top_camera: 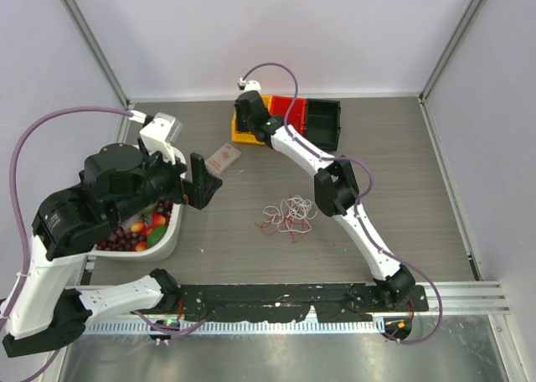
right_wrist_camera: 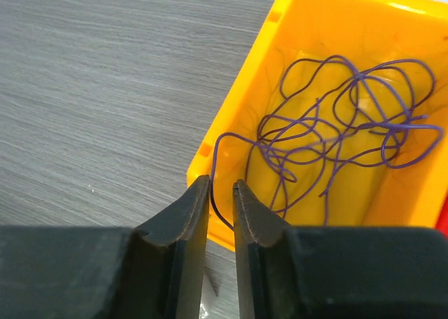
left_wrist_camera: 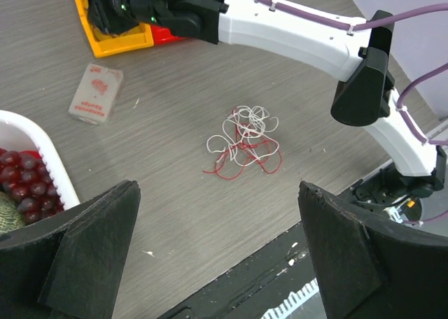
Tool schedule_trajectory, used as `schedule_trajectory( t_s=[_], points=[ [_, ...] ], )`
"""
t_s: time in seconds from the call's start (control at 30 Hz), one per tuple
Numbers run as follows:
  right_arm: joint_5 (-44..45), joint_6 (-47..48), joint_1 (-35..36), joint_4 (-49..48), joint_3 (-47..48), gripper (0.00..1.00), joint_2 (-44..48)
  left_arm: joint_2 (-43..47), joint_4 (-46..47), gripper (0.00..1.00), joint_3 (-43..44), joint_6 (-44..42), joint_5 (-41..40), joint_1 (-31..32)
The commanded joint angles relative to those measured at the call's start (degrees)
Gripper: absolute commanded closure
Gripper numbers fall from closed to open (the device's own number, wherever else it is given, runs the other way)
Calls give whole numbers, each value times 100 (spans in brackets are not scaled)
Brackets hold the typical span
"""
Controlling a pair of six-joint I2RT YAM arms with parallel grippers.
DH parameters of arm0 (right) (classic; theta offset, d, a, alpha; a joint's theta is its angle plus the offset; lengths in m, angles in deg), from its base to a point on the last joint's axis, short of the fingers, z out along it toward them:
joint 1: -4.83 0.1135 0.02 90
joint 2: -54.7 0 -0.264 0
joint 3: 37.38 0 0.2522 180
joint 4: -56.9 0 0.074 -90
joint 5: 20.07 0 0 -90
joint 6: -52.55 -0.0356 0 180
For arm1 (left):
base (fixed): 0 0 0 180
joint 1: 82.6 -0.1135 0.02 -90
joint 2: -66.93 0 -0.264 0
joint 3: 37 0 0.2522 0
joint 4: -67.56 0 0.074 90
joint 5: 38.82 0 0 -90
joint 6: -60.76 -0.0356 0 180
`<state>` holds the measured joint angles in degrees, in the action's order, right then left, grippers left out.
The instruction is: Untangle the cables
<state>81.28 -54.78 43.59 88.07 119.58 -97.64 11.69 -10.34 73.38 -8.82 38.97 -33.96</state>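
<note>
1. the red cable [left_wrist_camera: 218,171] and the white cable [left_wrist_camera: 225,126] lie knotted in one loose tangle on the surface [top_camera: 402,198], out in the open between the two arms.
2. the dark cable [right_wrist_camera: 343,116] is well apart from them. it lies bundled in loops inside the yellow bin [right_wrist_camera: 252,74] at the far side, and one strand of it hangs over the bin's near wall.
3. the right pincer [right_wrist_camera: 222,189] hangs at that wall. its fingers are almost together, with a thin slit left between them. the strand runs into the slit but is not visibly pinched.
4. the left pincer [left_wrist_camera: 218,207] is wide apart and holds nothing. it is raised over the surface and faces the tangle, well apart from it.
5. a white basket [top_camera: 165,248] of fruit [top_camera: 142,227] sits at the left, under the left arm.
6. a small packet [top_camera: 224,157] lies flat between the basket and the yellow bin.
7. a red bin [top_camera: 289,108] and a black bin [top_camera: 328,124] stand just beside the yellow one.
</note>
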Motion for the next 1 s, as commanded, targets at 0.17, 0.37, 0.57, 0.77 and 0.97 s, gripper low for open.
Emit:
schedule_trajectory(
  t_s=[0.17,0.37,0.57,0.77,0.97],
  points=[
    [-993,-1440,-457,1105,446,53,669,-65,498,0,-222,681,613,14],
    [-1224,-1204,-492,2001,43,45,1547,-180,1051,0,-669,1401,860,5],
    [-1329,-792,-554,3039,-370,39,2426,-566,1649,1,-1162,2289,1194,5],
    [-1556,-632,-554,3059,-2885,41,4390,-812,2677,8,-2163,3089,1449,5],
    [-2557,-746,-808,2408,-6275,43,6861,-1742,2793,15,-2710,3328,1914,-144]
  ],
)
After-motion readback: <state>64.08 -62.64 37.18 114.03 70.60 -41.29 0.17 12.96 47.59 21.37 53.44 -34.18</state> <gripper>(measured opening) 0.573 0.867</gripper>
